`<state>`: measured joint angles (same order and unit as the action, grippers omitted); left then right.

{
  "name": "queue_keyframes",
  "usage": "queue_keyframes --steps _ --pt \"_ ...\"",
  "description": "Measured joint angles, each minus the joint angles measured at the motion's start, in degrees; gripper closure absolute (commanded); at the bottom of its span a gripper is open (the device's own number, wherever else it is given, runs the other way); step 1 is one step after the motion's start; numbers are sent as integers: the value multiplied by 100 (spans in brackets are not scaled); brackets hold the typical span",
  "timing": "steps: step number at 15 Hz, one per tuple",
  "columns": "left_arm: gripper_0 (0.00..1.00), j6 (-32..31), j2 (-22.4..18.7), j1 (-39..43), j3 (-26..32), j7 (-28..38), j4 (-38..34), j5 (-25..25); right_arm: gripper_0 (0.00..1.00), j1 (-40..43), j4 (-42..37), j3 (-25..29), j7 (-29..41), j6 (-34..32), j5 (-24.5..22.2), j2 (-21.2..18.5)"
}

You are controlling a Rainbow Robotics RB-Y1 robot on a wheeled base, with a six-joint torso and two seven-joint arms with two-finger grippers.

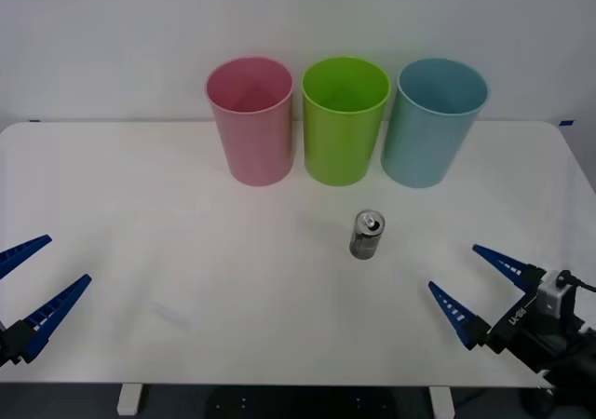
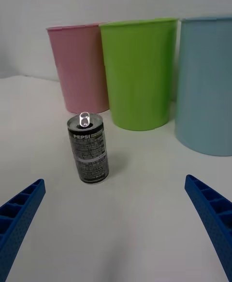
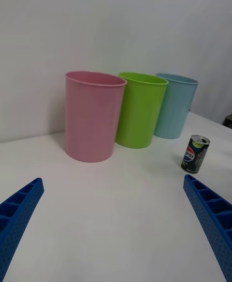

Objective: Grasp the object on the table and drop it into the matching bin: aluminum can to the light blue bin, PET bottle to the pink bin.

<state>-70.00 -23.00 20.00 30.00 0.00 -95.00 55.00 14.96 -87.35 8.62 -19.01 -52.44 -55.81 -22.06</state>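
A small Pepsi can (image 1: 368,234) stands upright on the white table (image 1: 186,251), a little right of the middle. Its shiny pull-tab top faces up. Three tall bins stand in a row at the far side. From the can, the pink bin (image 1: 250,119) is at about 11 o'clock, the lime green bin (image 1: 345,119) is near 12 o'clock, and the light blue bin (image 1: 436,121) is at about 1 o'clock. The can touches none of them.

The right gripper (image 1: 470,284) is moving at about 4 o'clock from the can, with its blue fingers spread wide and nothing in them. The left gripper (image 1: 42,275) waits near the table's left edge, at about 8 o'clock from the can, also wide apart and holding nothing.
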Motion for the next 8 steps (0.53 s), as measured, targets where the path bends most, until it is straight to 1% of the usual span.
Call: queue_keyframes --steps 3,8 --pt "0 0 0 0 0 0 0 0 0 -330 351 -348 -156 193 13 6" --pt "0 0 0 0 0 0 0 0 0 -587 393 -1045 -429 992 177 7"
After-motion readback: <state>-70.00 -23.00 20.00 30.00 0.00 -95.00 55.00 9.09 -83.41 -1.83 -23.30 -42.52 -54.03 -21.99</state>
